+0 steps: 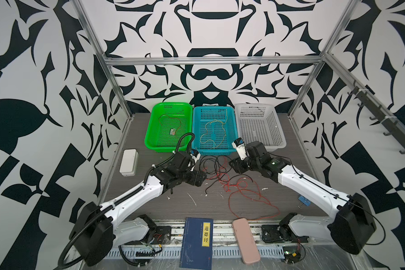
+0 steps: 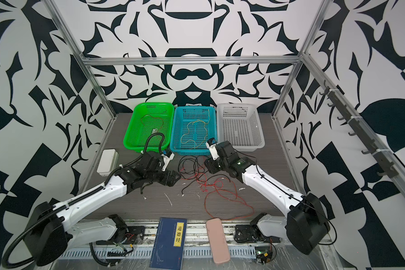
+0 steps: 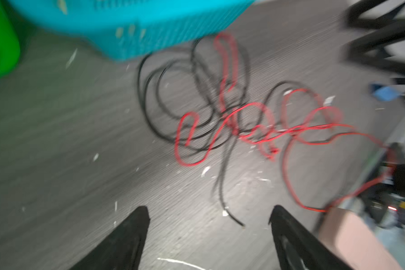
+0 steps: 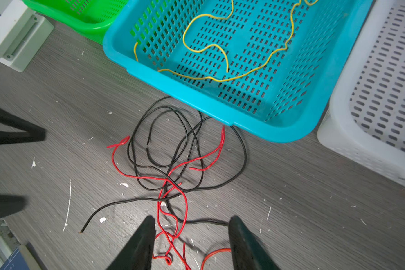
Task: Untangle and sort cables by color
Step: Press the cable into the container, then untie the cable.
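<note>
Straddling red loops of cables (image 4: 166, 180), right tool (image 4: 191, 221) spread, nothing pinched; left tool (image 3: 208, 214) spread, empty, black loose end (image 3: 237, 221) just ahead; tangle between both tools.

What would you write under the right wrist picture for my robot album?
Open right gripper hovers over tangled red cables and black cables beside the blue basket holding a yellow cable.

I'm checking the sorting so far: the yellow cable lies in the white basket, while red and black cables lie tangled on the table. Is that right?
Not quite. The yellow cable lies in the blue basket, not the white basket, as the right wrist view shows. The red cables and black cables do lie tangled on the table.
</note>
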Tool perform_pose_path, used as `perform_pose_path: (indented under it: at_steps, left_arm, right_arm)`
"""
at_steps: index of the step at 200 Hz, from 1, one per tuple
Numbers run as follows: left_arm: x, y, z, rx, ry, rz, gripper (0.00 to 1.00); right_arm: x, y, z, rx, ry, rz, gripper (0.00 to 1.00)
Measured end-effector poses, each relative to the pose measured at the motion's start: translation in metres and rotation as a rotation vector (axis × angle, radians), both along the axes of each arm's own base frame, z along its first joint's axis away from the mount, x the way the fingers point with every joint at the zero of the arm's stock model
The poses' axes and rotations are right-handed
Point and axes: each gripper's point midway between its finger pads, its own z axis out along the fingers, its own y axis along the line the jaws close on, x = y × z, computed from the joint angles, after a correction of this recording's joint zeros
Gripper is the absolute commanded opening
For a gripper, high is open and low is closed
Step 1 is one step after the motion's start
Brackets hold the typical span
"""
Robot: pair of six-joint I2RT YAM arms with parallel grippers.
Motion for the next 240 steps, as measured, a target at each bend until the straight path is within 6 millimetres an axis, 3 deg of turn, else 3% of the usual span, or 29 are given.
perform_pose_path:
  at_steps: [27,56,75,107,134,215,240]
  left_arm:
    - [0.007,0.002,-0.041,0.095,0.059,0.01,0.74]
    - [0.017,-0.002,-0.062,0.146,0.071,0.001,0.59]
    - [0.028,-0.009,-0.062,0.151,0.05,-0.007,0.52]
    - [0.048,-0.019,-0.044,0.111,-0.013,-0.01,0.44]
    - [0.061,-0.015,-0.038,0.077,-0.03,0.011,0.43]
    - [0.064,-0.027,-0.049,0.019,0.001,-0.031,0.39]
    - [0.064,-0.03,-0.053,0.016,0.005,-0.043,0.32]
  right_arm:
    - [-0.001,0.0,-0.001,-0.002,0.003,-0.001,0.53]
    - [-0.001,-0.001,-0.002,-0.002,0.007,-0.003,0.51]
    - [-0.001,-0.001,-0.002,-0.004,0.009,-0.003,0.5]
    - [-0.003,-0.002,-0.003,-0.009,0.015,-0.003,0.49]
    - [-0.004,-0.003,-0.003,-0.008,0.013,-0.004,0.49]
    - [-0.008,-0.006,-0.011,-0.019,0.03,-0.004,0.48]
    - [-0.008,-0.006,-0.011,-0.019,0.029,-0.004,0.48]
